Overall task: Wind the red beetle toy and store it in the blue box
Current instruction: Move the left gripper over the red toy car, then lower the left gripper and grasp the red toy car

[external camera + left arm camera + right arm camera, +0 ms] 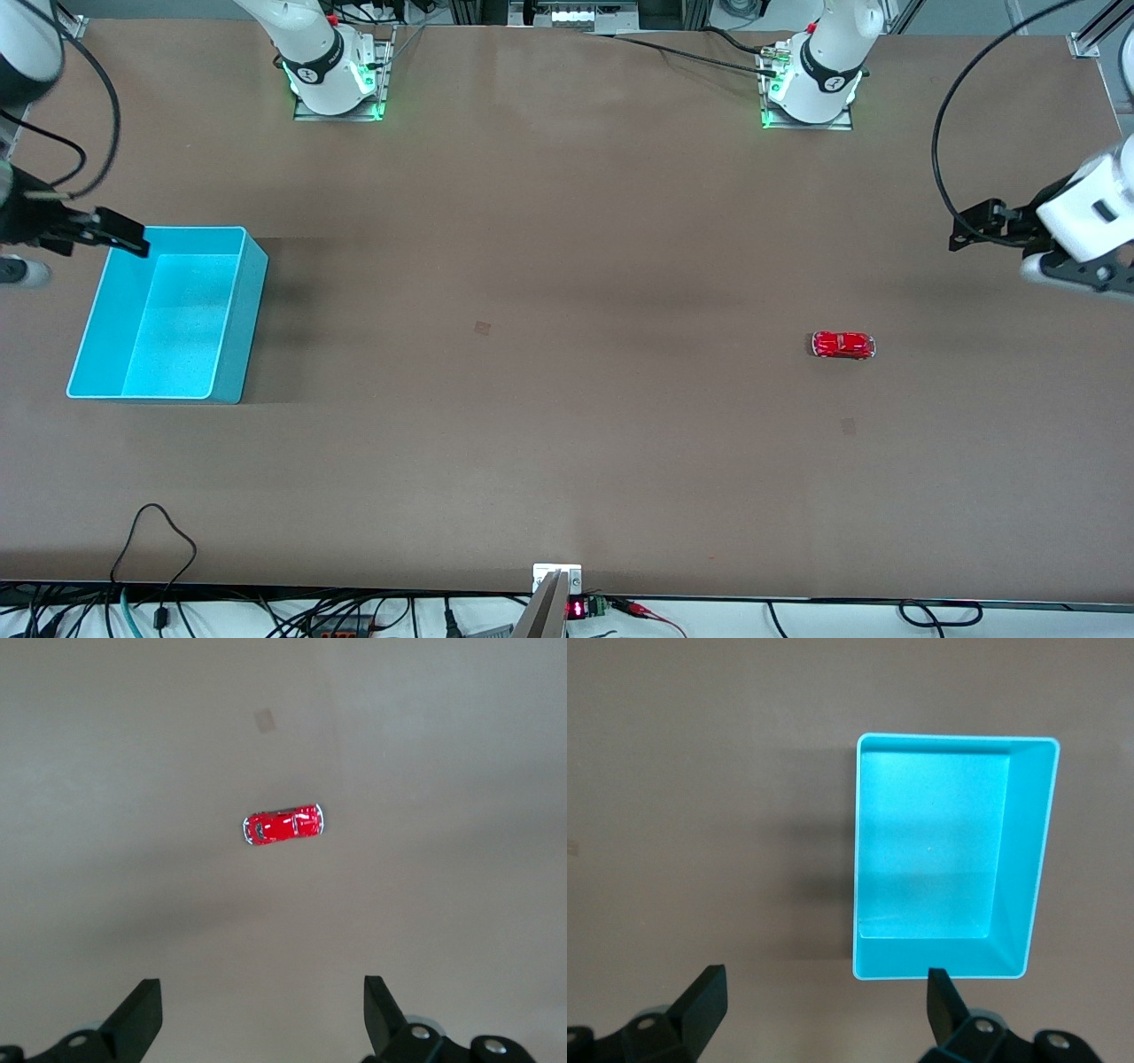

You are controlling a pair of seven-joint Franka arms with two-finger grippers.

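Two grippers hang wide open, holding nothing: left gripper [261, 1014] over bare table near the tiny shiny red beetle toy car [842, 345], right gripper [824, 1010] by the big light-blue plastic box [226, 239]. No step done yet, I think; next the left one must drop & pinch the toy w/ care.

Red beetle toy [842, 345] on table [567, 443], well apart from blue box [168, 315].

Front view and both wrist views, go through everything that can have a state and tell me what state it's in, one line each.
red beetle toy: on its wheels on the bare table, toward the left arm's end, not held.
blue box: open-topped, nothing in it, toward the right arm's end.
left hand: open, holding nothing, above the table near the toy.
right hand: open, holding nothing, high above the table near the box.
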